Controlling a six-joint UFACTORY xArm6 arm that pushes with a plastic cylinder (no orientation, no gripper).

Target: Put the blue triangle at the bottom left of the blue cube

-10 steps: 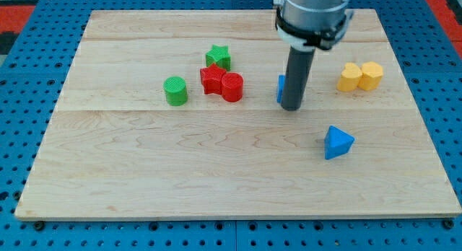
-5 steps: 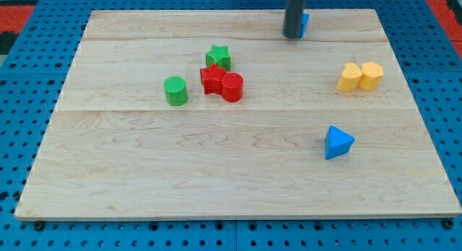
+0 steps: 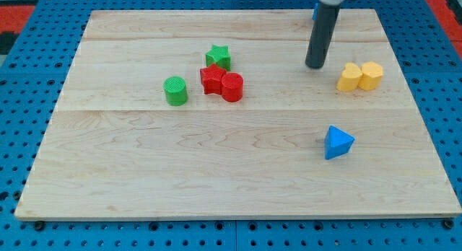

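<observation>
My tip (image 3: 315,65) rests on the wooden board (image 3: 144,172) with nothing held or touched, just beside the two yellow blocks (image 3: 360,76), which lie at its 3 o'clock. The blue cube (image 3: 315,11) shows only as a sliver behind the rod at the board's top edge, at 12 o'clock from the tip, and the blue triangle (image 3: 338,143) sits well apart at the tip's 5 o'clock with bare board between them. At the tip's 9 o'clock, well apart, cluster the green star (image 3: 218,57), the red star-like block (image 3: 212,80) touching the red cylinder (image 3: 232,86), and the green cylinder (image 3: 175,91) farther out.
</observation>
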